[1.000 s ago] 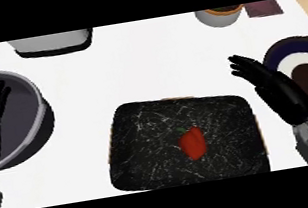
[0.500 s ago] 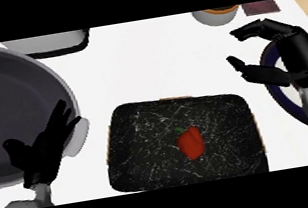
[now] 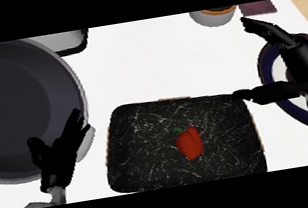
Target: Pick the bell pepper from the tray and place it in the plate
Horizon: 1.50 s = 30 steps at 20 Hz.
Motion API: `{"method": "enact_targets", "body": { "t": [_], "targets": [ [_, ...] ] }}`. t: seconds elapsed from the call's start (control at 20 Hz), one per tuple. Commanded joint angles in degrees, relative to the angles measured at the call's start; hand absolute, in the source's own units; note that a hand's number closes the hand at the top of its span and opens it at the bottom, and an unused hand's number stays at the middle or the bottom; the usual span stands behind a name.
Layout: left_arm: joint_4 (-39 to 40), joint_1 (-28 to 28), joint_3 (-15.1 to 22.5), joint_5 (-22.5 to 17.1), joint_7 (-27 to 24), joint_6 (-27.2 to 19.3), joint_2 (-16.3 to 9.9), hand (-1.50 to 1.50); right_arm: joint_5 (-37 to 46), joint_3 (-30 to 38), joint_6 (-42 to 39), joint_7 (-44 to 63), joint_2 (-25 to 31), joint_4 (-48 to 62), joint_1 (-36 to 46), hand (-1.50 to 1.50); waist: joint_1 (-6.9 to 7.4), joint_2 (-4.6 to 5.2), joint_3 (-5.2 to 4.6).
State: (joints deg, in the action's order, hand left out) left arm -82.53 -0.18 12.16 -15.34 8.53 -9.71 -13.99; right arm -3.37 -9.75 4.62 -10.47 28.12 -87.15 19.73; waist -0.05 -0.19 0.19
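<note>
A red bell pepper point(image 3: 190, 143) with a green stem lies in the middle of the black speckled tray point(image 3: 139, 133). My right hand point(image 3: 302, 64) is raised at the tray's right, open, fingers stretched up and thumb pointing left over the tray's far right corner. It covers most of the dark-rimmed plate point(image 3: 264, 64) at the right edge. My left hand point(image 3: 60, 154) is open, fingers up, at the tray's left beside the pan's rim. Neither hand touches the pepper.
A large dark pan point(image 3: 15, 105) fills the left side. A grey container point(image 3: 68, 41) sits at the back left. A cup with an orange rim point(image 3: 214, 15) and a maroon item point(image 3: 257, 7) stand at the back right.
The right hand has opened out and stretched, thumb now reaching toward the tray's corner. The pan looms larger at left, and the left hand has shifted slightly beside it. The pepper has not moved.
</note>
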Motion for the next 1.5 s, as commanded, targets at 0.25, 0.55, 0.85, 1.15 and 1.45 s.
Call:
{"method": "enact_targets", "body": {
  "t": [0.25,0.55,0.85,1.15,1.45],
  "targets": [
    [0.6,-0.6,0.7,1.0,3.6,-0.9,0.5,0.0,8.8,-11.4,-14.0,18.2,11.0,-7.9,4.7,-1.5,0.18,-0.02,-0.34],
    [0.0,0.5,1.1,2.5,3.3,-2.1,2.1,0.0,16.1,-17.8,-14.6,32.5,6.7,-15.9,4.2,-1.5,0.12,0.05,-0.24],
    [0.2,2.7,-1.0,2.3,1.1,0.6,2.2,0.0,23.0,-20.0,-16.8,39.8,0.0,-20.2,2.0,-1.5,0.11,0.12,-0.21],
    [3.9,-1.3,-2.9,2.8,1.3,2.9,2.0,0.0,29.2,-23.6,-20.1,45.4,-7.3,-15.0,3.8,-1.5,0.17,0.19,-0.21],
    [4.0,-2.7,-2.1,4.4,3.1,1.2,5.4,0.0,33.7,-27.4,-19.9,43.6,-12.0,-15.0,-2.4,-1.5,-0.09,0.18,-0.2]
  ]
}}
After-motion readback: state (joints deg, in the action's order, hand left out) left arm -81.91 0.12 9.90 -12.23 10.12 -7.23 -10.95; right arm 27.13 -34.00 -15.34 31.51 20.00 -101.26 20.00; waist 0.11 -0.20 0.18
